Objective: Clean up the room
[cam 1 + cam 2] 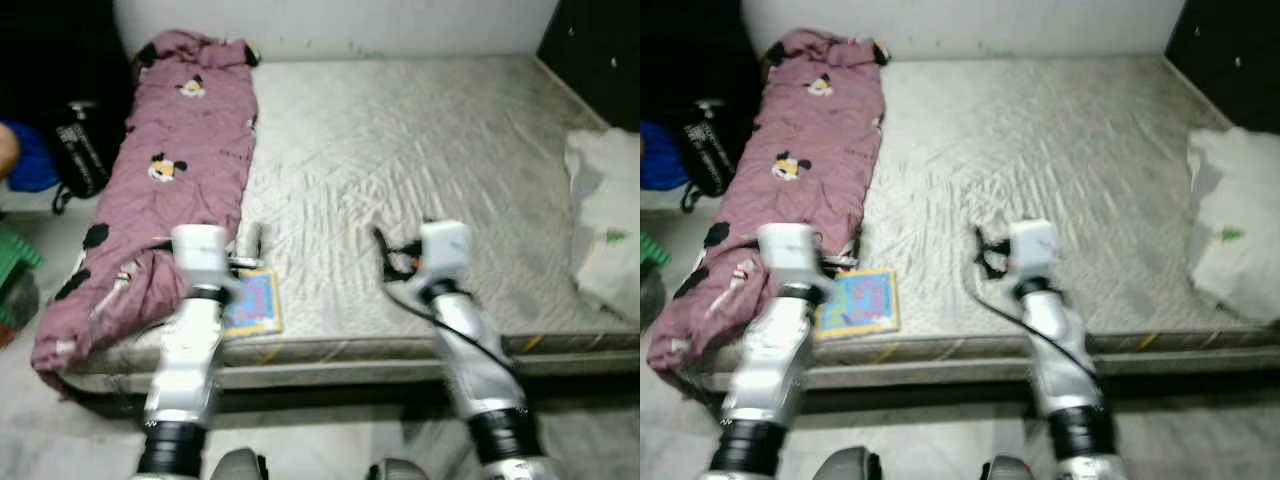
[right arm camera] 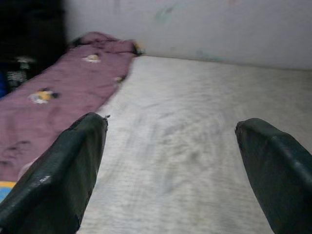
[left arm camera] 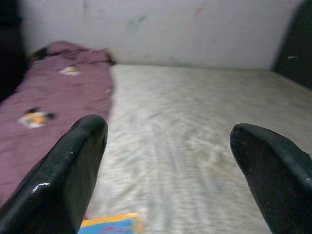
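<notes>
A purple blanket point(image 1: 170, 170) printed with cartoon mice lies crumpled along the left side of a grey mattress point(image 1: 420, 150) and hangs over its front corner. A small colourful book point(image 1: 252, 302) rests near the mattress's front edge, beside the blanket. My left gripper point(image 3: 168, 126) is open and empty, held high over the front of the mattress well above the book point(image 3: 109, 225). My right gripper point(image 2: 170, 122) is also open and empty, over the middle of the front part of the mattress.
A white cloth bundle point(image 1: 605, 220) sits on the right edge of the mattress. A black bag point(image 1: 85, 140) and a blue object point(image 1: 30, 160) stand at the left, a green stool point(image 1: 15, 260) below them. Dark furniture point(image 1: 600, 50) fills the back right corner.
</notes>
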Controlling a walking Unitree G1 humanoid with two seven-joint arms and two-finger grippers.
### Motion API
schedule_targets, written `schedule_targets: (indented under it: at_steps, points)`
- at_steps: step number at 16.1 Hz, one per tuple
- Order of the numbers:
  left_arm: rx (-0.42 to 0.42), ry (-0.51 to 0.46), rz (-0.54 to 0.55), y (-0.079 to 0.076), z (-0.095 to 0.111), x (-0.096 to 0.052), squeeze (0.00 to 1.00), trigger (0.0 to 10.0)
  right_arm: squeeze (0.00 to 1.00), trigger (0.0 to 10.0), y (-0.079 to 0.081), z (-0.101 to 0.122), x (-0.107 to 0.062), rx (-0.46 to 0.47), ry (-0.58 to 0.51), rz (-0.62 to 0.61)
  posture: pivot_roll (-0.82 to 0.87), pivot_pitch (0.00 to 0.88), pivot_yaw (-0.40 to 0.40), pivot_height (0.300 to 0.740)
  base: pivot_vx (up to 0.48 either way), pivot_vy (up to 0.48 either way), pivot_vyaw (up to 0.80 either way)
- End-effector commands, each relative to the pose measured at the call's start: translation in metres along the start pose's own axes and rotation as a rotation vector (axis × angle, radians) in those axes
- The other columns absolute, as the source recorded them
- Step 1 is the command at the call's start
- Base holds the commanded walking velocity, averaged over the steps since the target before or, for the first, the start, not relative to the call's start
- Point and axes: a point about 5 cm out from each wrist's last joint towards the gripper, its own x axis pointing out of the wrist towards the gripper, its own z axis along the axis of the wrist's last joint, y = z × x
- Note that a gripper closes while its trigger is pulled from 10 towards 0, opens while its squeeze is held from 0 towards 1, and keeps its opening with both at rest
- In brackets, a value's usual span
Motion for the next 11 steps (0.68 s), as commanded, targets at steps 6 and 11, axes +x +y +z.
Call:
schedule_targets:
  at_steps: [6,11]
  points:
    - [0.027,-0.007,0.021,0.0100,0.0025,-0.0004,0.00,10.0,0.00,10.0,0.0097,0.0007,0.0028,0.011,-0.008,0.029,-0.01,0.039,0.011,0.740,0.000,-0.084,0.00]
    - [0.024,-0.009,0.020,0.0094,0.0026,0.0003,0.00,10.0,0.00,10.0,0.0090,0.0004,0.0033,0.014,-0.006,0.027,-0.01,0.039,0.009,0.740,0.000,-0.324,0.00]
